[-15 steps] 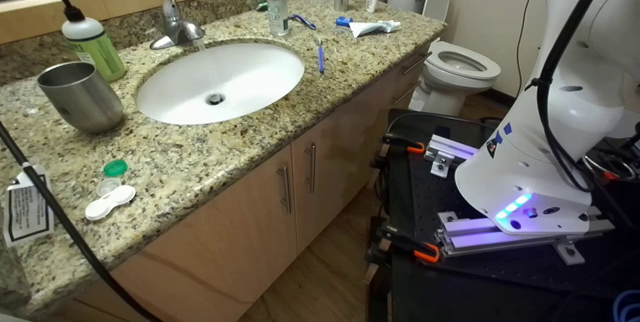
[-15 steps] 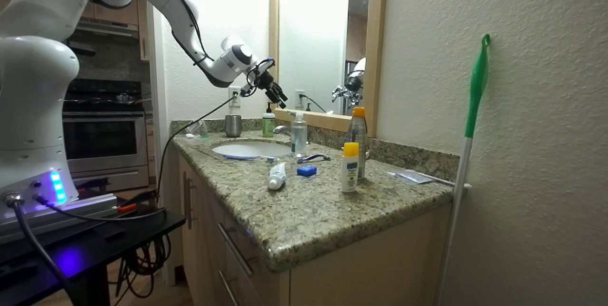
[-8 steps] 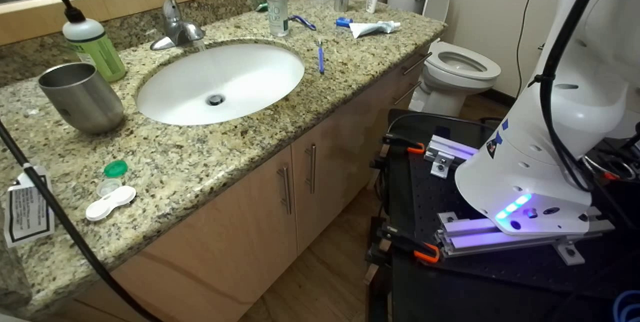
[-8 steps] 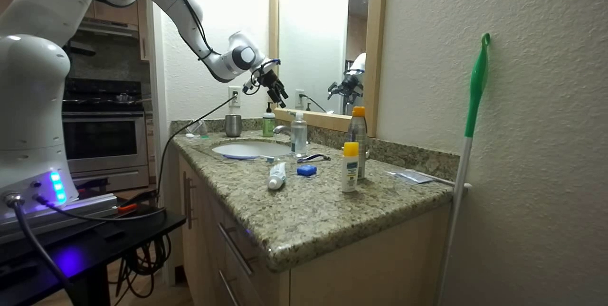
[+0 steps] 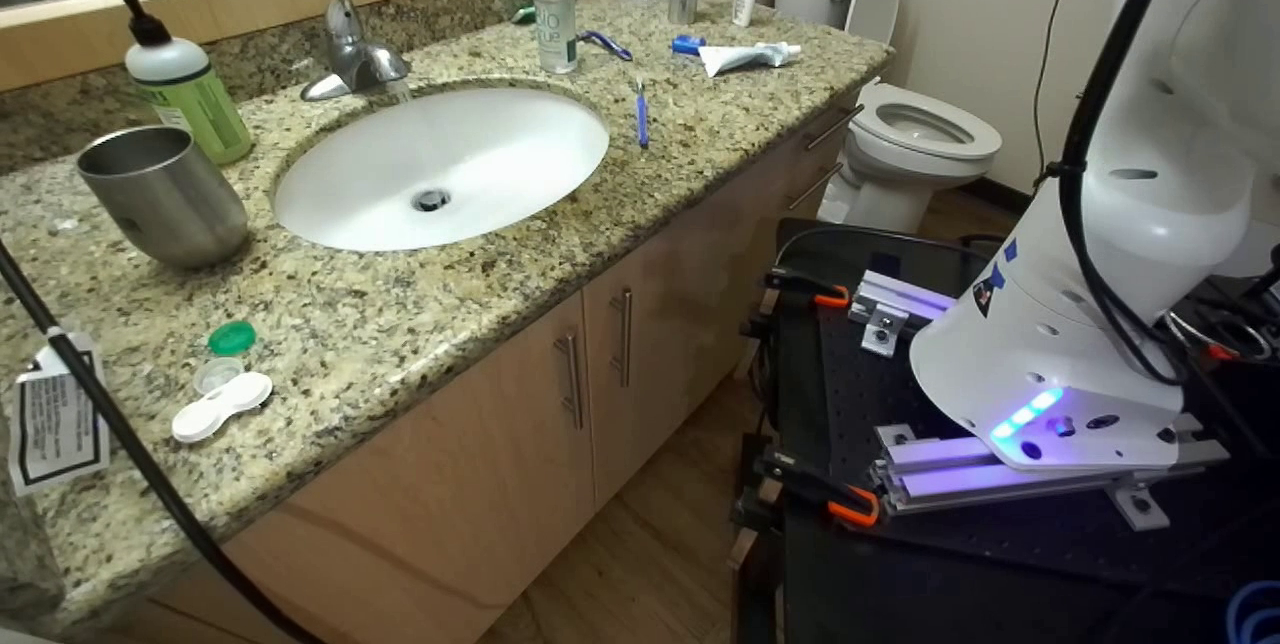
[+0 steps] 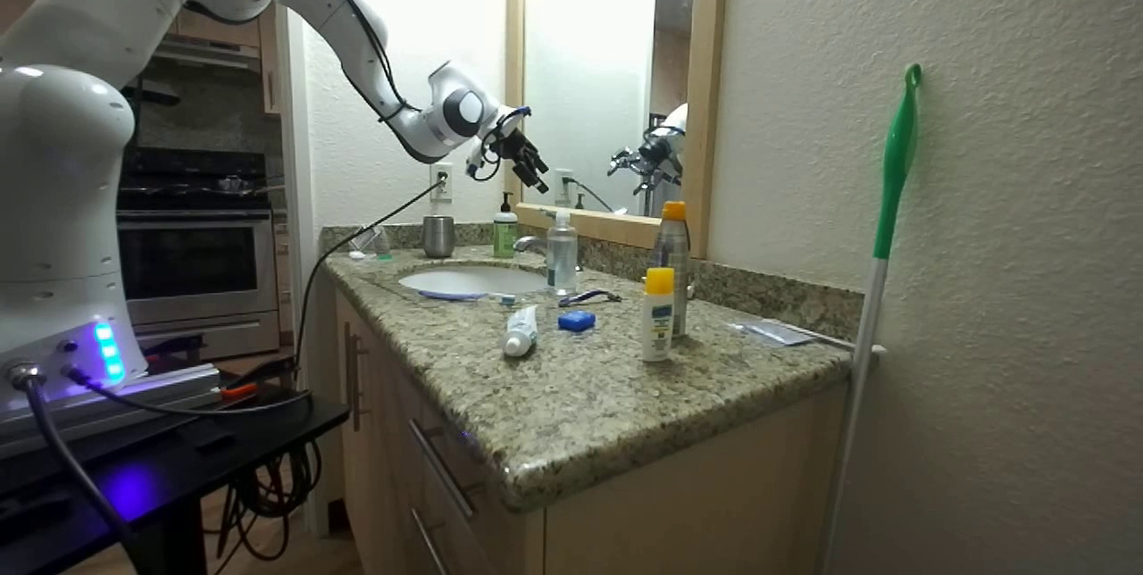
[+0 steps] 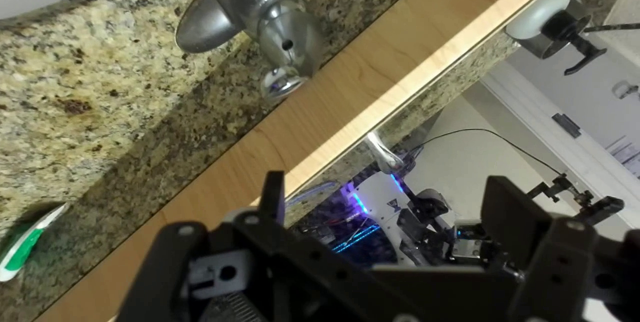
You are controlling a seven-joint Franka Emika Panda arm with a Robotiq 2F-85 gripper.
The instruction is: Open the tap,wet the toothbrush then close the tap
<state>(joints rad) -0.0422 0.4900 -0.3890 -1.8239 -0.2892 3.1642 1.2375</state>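
Hanging a little higher and nearer to the mirror (image 6: 585, 48) than one second ago, the claw (image 7: 384, 179) has its fingers (image 7: 512, 214) spread wide apart. The tap (image 5: 358, 64) stands on the counter (image 5: 380, 314) at the edge of the sink (image 5: 530, 174), and a pale streak (image 5: 402, 91) is seen under its spout (image 5: 391, 64). In both exterior views the toothbrush (image 5: 642, 116) lies on this same counter, just beside the sink. Tap and toothbrush both keep their earlier places.
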